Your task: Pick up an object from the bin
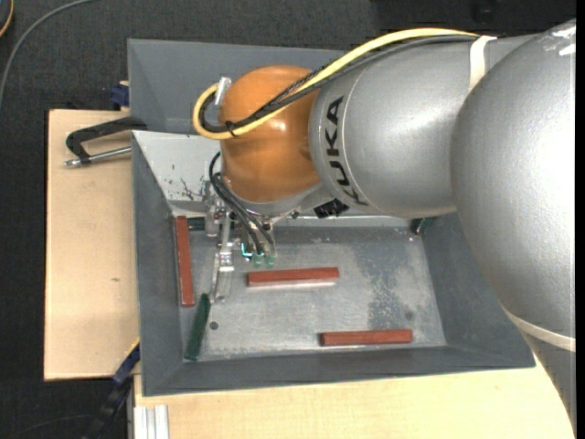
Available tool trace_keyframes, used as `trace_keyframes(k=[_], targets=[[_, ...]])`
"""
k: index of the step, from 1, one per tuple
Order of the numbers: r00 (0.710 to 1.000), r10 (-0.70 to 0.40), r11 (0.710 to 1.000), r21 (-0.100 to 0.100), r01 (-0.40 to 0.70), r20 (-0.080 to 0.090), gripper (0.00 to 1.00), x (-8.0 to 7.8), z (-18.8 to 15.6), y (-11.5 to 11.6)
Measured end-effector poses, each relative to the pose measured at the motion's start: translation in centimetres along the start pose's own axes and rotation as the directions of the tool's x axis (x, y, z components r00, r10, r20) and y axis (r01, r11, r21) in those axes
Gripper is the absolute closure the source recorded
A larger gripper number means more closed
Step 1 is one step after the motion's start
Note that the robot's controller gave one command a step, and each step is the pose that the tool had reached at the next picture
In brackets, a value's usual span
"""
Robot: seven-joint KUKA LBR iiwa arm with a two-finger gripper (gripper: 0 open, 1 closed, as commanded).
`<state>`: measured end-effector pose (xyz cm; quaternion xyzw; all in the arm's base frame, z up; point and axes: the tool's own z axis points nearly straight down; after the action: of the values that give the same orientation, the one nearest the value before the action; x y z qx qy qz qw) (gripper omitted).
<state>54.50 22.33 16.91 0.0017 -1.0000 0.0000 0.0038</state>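
Several loose things are seen in the grey metal bin point(151, 273): three red-brown flat bars and a few dark green pieces. The first red-brown bar point(185, 262) is laid lengthwise along the left wall. The second red-brown bar point(292, 278) is laid crosswise near the middle of the floor. The third red-brown bar point(366, 338) is laid crosswise by the near wall, well apart from the other two. One dark green stick point(197, 326) is seen in the near left corner, slightly tilted, with its upper end pointed toward the tool. The tool point(233, 250) is lowered into the left part of the bin under the arm's orange cover point(265, 135). It is placed between the left bar and the left end of the middle bar, just beyond the stick's upper end. Whether the tool is open or closed cannot be told, and nothing is seen to be gripped by it. The three bars and this stick are seen resting on the bin floor, none stacked on another.
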Motion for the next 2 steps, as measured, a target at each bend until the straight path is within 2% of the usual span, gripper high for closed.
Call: trace_keyframes(k=[1,2], targets=[[0.977,-0.215,0.977,0.002,0.215,0.000,0.00,2.9,10.2,-1.5],[0.865,-0.502,0.865,0.005,0.502,0.006,0.00,3.1,9.9,-12.2]])
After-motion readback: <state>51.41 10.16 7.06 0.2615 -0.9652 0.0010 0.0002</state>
